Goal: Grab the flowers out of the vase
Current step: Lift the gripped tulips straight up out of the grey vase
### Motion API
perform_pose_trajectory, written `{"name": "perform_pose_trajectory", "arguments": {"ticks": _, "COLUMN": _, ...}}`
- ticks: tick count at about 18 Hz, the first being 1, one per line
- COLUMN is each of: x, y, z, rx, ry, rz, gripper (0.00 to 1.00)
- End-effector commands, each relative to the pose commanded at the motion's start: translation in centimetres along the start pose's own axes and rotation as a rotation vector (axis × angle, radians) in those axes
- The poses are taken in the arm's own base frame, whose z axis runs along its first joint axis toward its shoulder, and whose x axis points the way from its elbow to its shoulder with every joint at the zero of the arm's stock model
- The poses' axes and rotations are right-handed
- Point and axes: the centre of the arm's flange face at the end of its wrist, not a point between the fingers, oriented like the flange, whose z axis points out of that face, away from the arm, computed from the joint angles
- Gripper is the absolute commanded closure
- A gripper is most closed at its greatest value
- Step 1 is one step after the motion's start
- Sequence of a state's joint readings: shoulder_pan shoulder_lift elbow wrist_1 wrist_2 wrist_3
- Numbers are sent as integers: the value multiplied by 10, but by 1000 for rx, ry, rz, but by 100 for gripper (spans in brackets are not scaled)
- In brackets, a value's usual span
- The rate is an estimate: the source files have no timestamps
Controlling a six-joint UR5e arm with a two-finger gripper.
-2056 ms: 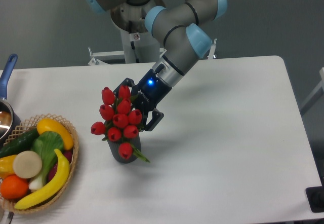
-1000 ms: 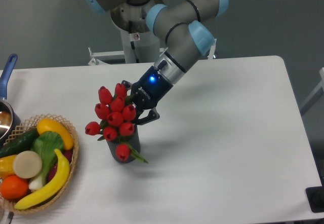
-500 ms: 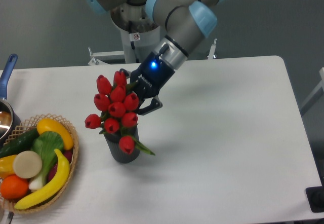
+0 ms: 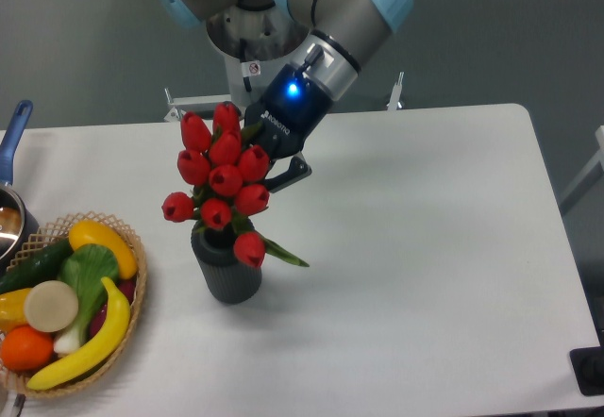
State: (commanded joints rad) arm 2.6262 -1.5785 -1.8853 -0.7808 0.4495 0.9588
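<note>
The flowers (image 4: 222,179), a bunch of red tulip buds with green leaves, are lifted up; their lowest bud hangs at the mouth of the vase (image 4: 226,271). The vase is a dark grey ribbed pot standing upright on the white table (image 4: 425,247). My gripper (image 4: 267,165) is shut on the flowers from behind and to the right, its fingers mostly hidden by the buds. The stems are hidden behind the buds, so I cannot tell if they are clear of the vase.
A wicker basket (image 4: 41,235) with a banana, cucumber, orange and other produce sits at the front left. A pot with a blue handle (image 4: 13,134) stands at the left edge. A dark object (image 4: 590,370) is at the lower right.
My gripper has risen and moved slightly back with the flowers in it. The bunch has come up, and more of the vase now shows.
</note>
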Motion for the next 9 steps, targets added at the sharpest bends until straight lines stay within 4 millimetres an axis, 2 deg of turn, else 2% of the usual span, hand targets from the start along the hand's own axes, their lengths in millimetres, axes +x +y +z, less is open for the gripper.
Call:
{"name": "perform_pose_trajectory", "arguments": {"ticks": 7, "x": 0, "y": -22, "z": -16, "rx": 34, "ry": -17, "rz": 5, "gripper": 60}}
{"name": "perform_pose_trajectory", "arguments": {"ticks": 9, "x": -4, "y": -27, "z": -27, "rx": 47, "ry": -35, "rz": -7, "gripper": 60}}
